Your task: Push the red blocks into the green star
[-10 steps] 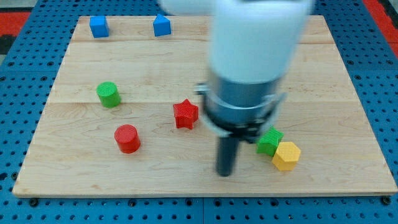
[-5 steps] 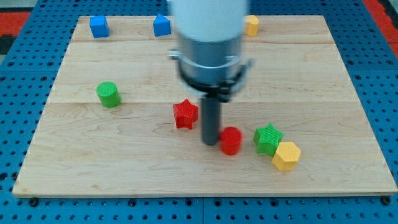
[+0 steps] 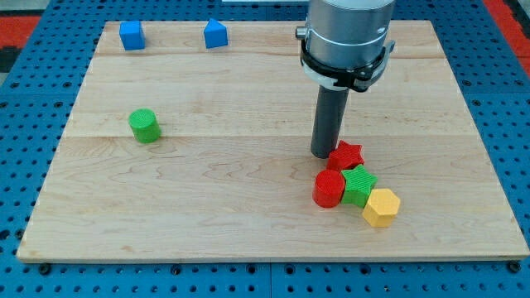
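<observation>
Both red blocks, red star and red cylinder, touch your green star (tool tip, nothing pinched, beside the star); retreat.

my tip rests on a wooden board, right of centre in the frame, touching the left edge of a red star. just below the star sit a red cylinder and a green star, pressed together, with a yellow hexagon against the green star's lower right. a green cylinder stands alone at the left. a blue cube and a blue pointed block line the top edge.
</observation>
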`<action>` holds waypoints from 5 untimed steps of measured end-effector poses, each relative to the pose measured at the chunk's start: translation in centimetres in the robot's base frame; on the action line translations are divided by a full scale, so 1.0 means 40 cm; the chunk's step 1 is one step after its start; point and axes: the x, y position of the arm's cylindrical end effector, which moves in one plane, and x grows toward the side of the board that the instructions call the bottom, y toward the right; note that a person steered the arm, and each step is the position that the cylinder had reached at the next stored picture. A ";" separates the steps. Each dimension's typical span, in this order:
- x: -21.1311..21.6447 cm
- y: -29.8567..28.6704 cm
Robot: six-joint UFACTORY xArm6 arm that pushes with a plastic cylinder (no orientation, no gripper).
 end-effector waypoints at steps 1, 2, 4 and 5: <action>0.000 0.015; -0.001 0.044; -0.009 0.044; -0.030 0.107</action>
